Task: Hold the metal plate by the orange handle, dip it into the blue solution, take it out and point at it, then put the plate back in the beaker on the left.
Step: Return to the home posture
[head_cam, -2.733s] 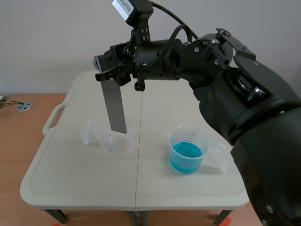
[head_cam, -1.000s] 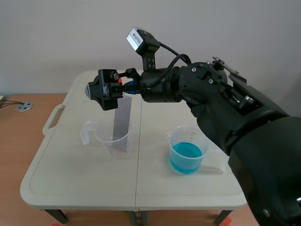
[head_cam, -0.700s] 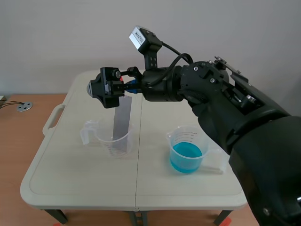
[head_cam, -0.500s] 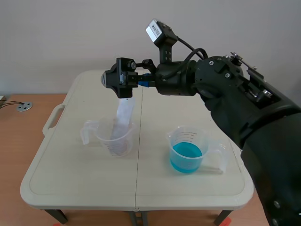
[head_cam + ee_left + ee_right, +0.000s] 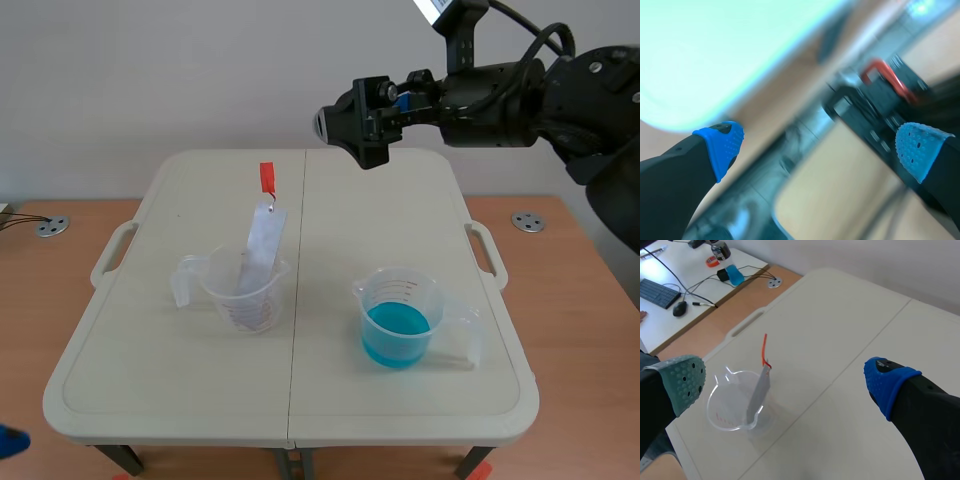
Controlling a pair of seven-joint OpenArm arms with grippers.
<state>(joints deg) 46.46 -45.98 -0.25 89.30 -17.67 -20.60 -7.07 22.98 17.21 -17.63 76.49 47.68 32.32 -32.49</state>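
The metal plate (image 5: 260, 248) stands tilted in the clear left beaker (image 5: 243, 296), its orange handle (image 5: 266, 178) sticking up free. The right beaker (image 5: 398, 318) holds the blue solution. My right gripper (image 5: 345, 125) hangs open high over the table's far right part, well clear of the plate. From its wrist view the right gripper (image 5: 785, 382) is open, with the plate (image 5: 757, 394), handle (image 5: 764, 350) and beaker (image 5: 735, 407) far below between the fingers. My left gripper (image 5: 820, 147) is open and holds nothing, low beside the table's edge.
The cream folding table (image 5: 400, 210) has side handles (image 5: 113, 250). A desk with a keyboard (image 5: 657, 292) and cables lies beyond the table's left side. A table corner (image 5: 715, 55) and blurred frame parts fill the left wrist view.
My right gripper let go of the orange handle and drew back to the right. The plate now leans by itself in the left beaker.
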